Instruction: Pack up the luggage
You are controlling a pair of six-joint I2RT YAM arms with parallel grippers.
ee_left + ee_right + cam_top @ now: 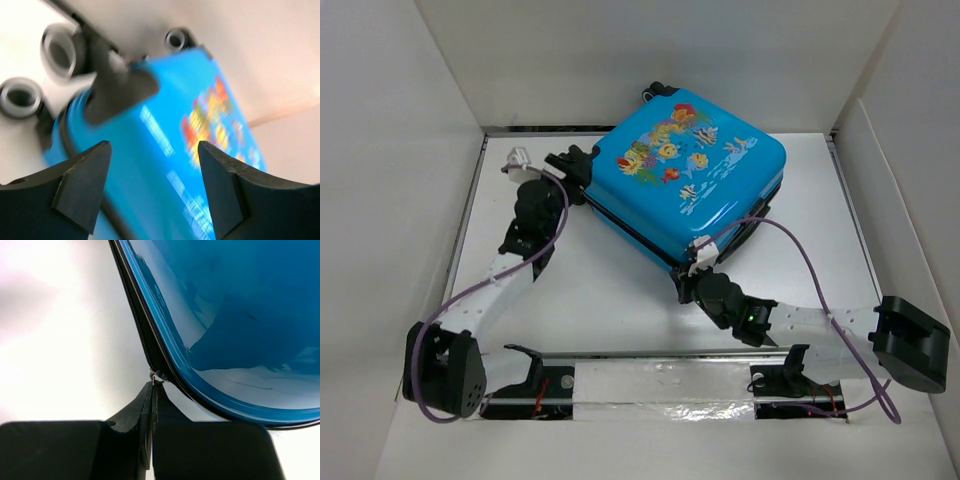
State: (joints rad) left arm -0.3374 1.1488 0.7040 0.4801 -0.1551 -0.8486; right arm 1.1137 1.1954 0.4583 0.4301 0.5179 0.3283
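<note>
White table [610, 300] supports the closed luggage [690, 180]. Right gripper [153, 387] is clamped on the zipper pull [156, 375] at its fingertips. Left gripper [152, 185] stands wide open and empty, wheels [20, 97] just beyond. Shell [240, 315]: rigid, glossy, likely slippery; hold the pull.

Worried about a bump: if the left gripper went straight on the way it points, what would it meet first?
The luggage: its blue shell fills the view straight ahead, between the fingers of the open left gripper. Blur leaves the depth unclear.
</note>
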